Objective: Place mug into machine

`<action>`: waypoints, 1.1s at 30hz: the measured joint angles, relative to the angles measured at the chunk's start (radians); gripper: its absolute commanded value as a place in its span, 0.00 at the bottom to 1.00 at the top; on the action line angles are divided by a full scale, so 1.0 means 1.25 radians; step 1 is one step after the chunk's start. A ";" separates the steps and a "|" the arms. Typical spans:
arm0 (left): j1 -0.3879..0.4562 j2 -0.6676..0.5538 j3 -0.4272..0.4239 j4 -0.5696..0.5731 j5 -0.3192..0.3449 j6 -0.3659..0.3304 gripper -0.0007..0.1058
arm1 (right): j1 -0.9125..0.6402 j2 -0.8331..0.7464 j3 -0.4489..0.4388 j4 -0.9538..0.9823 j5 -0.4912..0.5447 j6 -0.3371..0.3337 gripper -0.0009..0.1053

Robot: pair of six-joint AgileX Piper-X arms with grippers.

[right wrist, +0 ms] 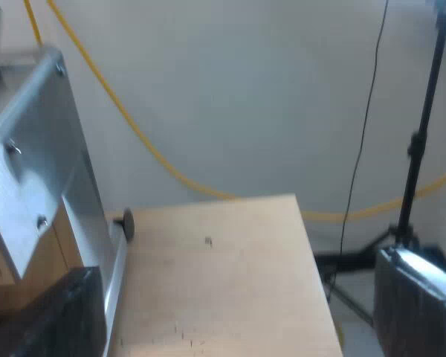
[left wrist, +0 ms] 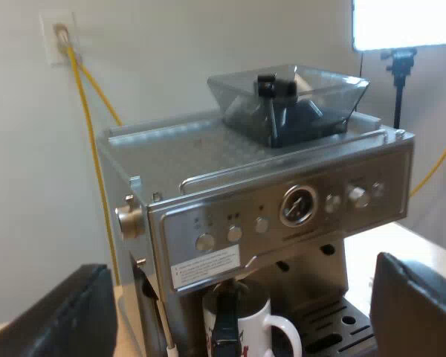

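The white mug [left wrist: 259, 318] sits in the espresso machine [left wrist: 230, 216] front bay, beneath its dials. The left gripper [left wrist: 234, 309] faces it, fingers wide apart and empty. The right gripper [right wrist: 230, 309] is likewise spread and empty above the wooden table [right wrist: 223, 253].

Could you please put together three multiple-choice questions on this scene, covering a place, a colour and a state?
1. Where does the mug stand?
A. On the machine's top
B. At the front of the espresso machine, under its control panel
C. On the floor

2. What colour is the cable that runs from the wall socket?
A. Yellow
B. Blue
C. Green

3. How are the fingers of the left gripper?
A. Shut on the mug
B. Shut on nothing
C. Open, wide apart

Answers:
1 B, as the mug sits low at the machine's front beneath the dial and buttons.
2 A, as the cable is plainly yellow against the pale wall.
3 C, as the two black fingers stand far apart with nothing between them in their grip.
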 measured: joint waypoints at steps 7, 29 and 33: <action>0.000 -0.102 -0.002 0.093 -0.003 0.000 0.68 | 0.000 -0.138 0.024 0.062 -0.002 0.000 0.83; 0.000 -0.121 -0.014 0.274 -0.004 0.011 0.68 | 0.000 -0.305 0.022 0.240 -0.003 0.023 0.83; 0.000 -0.121 0.018 0.286 -0.009 0.034 0.68 | 0.000 -0.305 0.039 0.240 -0.006 0.030 0.83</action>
